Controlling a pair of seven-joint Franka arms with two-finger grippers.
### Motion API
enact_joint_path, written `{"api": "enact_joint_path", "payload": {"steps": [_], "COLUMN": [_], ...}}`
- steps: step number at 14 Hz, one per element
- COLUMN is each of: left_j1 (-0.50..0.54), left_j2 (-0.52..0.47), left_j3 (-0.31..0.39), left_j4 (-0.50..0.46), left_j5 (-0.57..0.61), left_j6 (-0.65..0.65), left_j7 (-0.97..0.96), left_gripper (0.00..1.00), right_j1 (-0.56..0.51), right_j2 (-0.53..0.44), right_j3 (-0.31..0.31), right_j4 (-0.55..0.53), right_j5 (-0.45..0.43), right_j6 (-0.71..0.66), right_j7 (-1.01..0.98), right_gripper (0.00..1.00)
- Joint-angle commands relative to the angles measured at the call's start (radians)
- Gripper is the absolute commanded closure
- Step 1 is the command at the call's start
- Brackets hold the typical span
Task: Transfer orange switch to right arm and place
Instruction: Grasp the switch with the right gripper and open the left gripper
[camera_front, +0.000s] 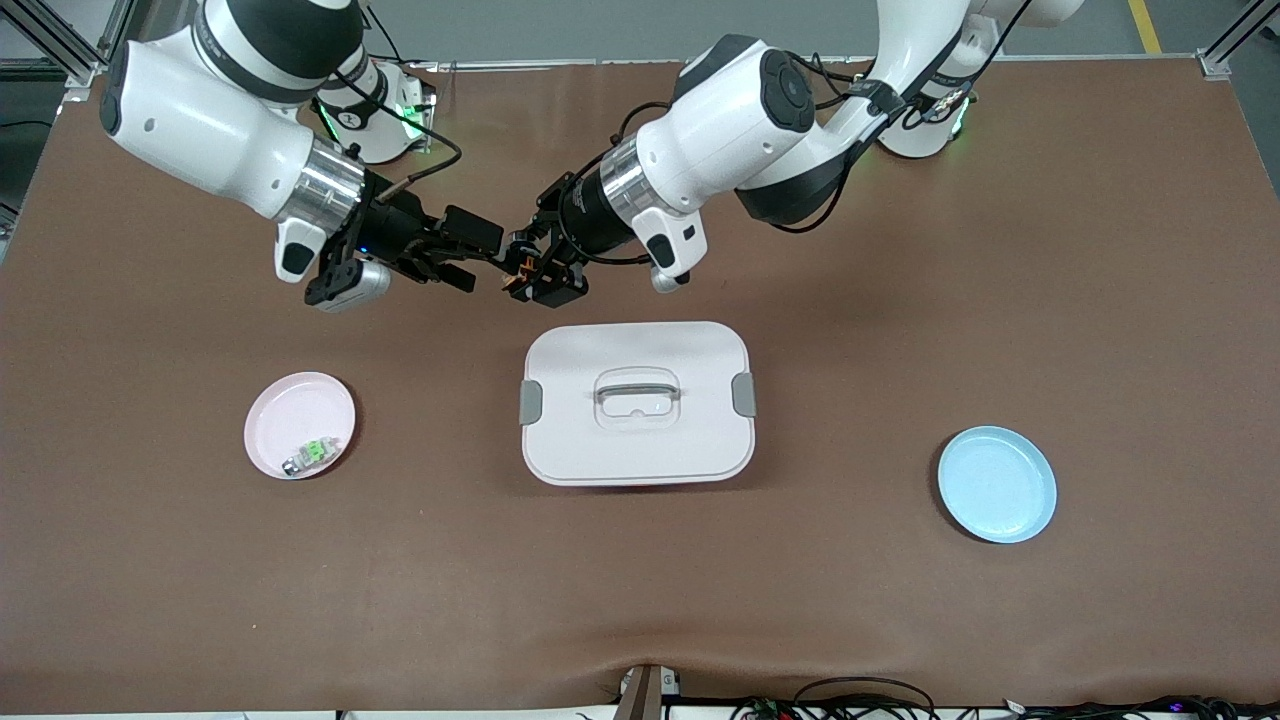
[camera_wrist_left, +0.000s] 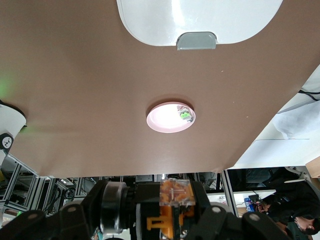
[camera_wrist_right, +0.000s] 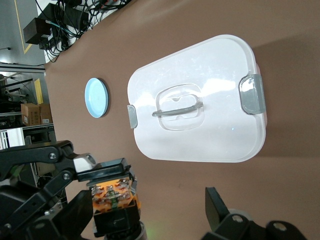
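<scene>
The orange switch (camera_front: 517, 277) is up in the air over the brown table, above the table strip next to the white box's edge that faces the robots' bases. My left gripper (camera_front: 532, 272) is shut on it. In the left wrist view the switch (camera_wrist_left: 175, 194) sits in my left gripper (camera_wrist_left: 175, 216), orange middle showing. My right gripper (camera_front: 478, 256) is open and level with the switch, right beside it. In the right wrist view the switch (camera_wrist_right: 115, 199) shows with a clear gap to one of my right fingers (camera_wrist_right: 218, 210).
A white lidded box (camera_front: 637, 402) lies mid-table. A pink plate (camera_front: 285, 410) toward the right arm's end holds a green-middled switch (camera_front: 310, 452). An empty blue plate (camera_front: 997, 484) lies toward the left arm's end.
</scene>
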Motion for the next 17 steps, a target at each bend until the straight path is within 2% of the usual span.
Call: {"api": "enact_joint_path", "payload": {"steps": [1, 12, 13, 14, 15, 17], "left_j1": [-0.012, -0.011, -0.011, -0.011, -0.011, -0.011], "left_j2": [0.004, 0.0, 0.0, -0.002, -0.002, -0.002], "left_j3": [0.0, 0.0, 0.0, 0.0, 0.0, 0.0], "left_j4": [0.016, 0.016, 0.014, 0.016, 0.016, 0.016], "left_j5": [0.02, 0.02, 0.02, 0.02, 0.02, 0.02], "left_j6": [0.022, 0.022, 0.022, 0.022, 0.022, 0.022], "left_j7": [-0.027, -0.026, -0.026, -0.026, -0.026, -0.026], "left_gripper": [0.55, 0.54, 0.54, 0.54, 0.54, 0.54], "right_j1": [0.026, 0.047, 0.047, 0.055, 0.058, 0.062], "right_j2": [0.01, 0.036, 0.036, 0.036, 0.036, 0.036], "right_j3": [-0.001, -0.001, -0.001, -0.002, -0.002, -0.002], "right_j4": [0.027, 0.026, 0.026, 0.024, 0.024, 0.026], "right_j5": [0.004, -0.002, -0.002, -0.002, -0.002, -0.002], "right_j6": [0.009, 0.041, 0.041, 0.04, 0.038, 0.037], "right_j7": [0.039, 0.039, 0.039, 0.041, 0.042, 0.056], "right_gripper": [0.0, 0.0, 0.2, 0.62, 1.0, 1.0]}}
